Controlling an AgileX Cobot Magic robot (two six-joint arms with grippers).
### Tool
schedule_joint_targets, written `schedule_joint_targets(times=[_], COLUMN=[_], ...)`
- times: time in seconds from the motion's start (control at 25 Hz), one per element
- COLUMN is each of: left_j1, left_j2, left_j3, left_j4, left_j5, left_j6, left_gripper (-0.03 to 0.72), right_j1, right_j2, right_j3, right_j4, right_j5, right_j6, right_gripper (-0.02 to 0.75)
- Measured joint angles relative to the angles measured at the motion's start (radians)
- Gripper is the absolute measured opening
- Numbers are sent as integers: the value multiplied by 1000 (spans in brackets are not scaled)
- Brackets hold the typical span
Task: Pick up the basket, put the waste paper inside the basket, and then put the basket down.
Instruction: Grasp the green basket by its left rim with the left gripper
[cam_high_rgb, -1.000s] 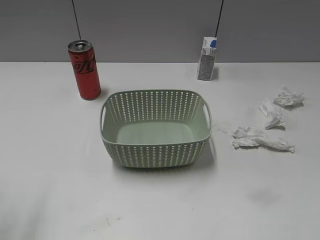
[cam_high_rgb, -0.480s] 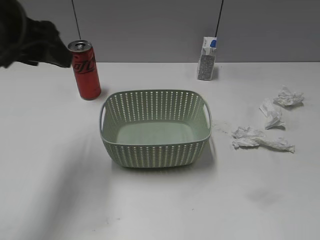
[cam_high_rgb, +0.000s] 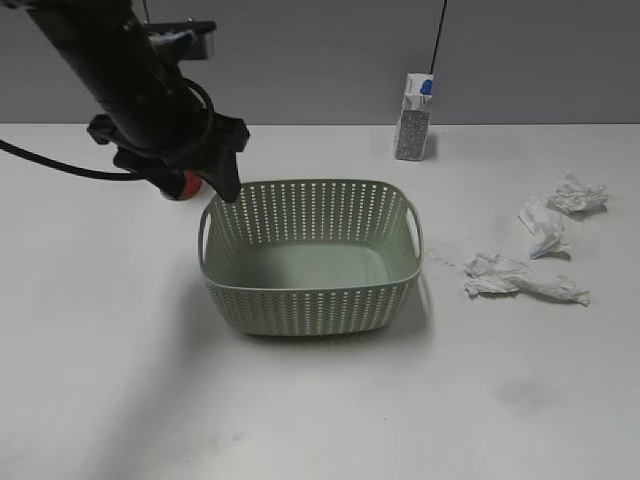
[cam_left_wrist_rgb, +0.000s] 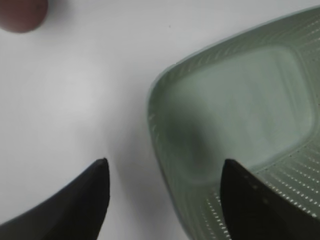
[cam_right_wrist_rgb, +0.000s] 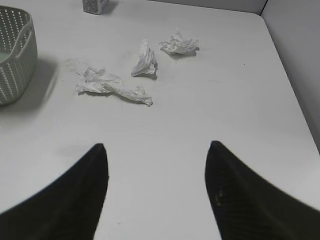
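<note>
The pale green slotted basket stands upright and empty mid-table; it also shows in the left wrist view and at the left edge of the right wrist view. My left gripper is open above the basket's back-left corner; in the left wrist view its fingers straddle the rim without touching. Three wads of white waste paper lie right of the basket: a long one, a middle one and a far one; the right wrist view shows them too. My right gripper is open and empty above bare table.
A red cola can stands behind the left arm, mostly hidden. A small white-grey carton with a blue cap stands at the back. The table's right edge meets a grey wall.
My left arm has swung in from the upper left and now hangs over the basket's back-left corner, covering most of the can. The basket and paper have not moved.
</note>
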Motion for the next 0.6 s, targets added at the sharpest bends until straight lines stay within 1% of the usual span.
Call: schedule_joint_targets(times=[0.08, 0.2, 0.28, 0.44, 0.52, 0.6], left_j1=[-21, -44, -49, -49, -49, -49], left_j2=[58, 132, 175, 225, 228, 228], left_j3=[-29, -42, -44, -44, -44, -44], left_j4=[9, 52, 83, 100, 100, 100], left_j5=[15, 40, 64, 64, 35, 13], left_j6=[-24, -86, -113, -179, -221, -256], left_gripper=[524, 524, 522, 503, 480, 433], right_j1=[0, 0, 0, 0, 0, 0], right_j2=[0, 0, 0, 0, 0, 0], right_j3=[0, 0, 0, 0, 0, 0], right_j4=[0, 0, 0, 0, 0, 0], right_j5=[0, 0, 0, 0, 0, 1], right_j6=[0, 0, 0, 0, 0, 0], right_gripper=[466, 466, 466, 466, 466, 466])
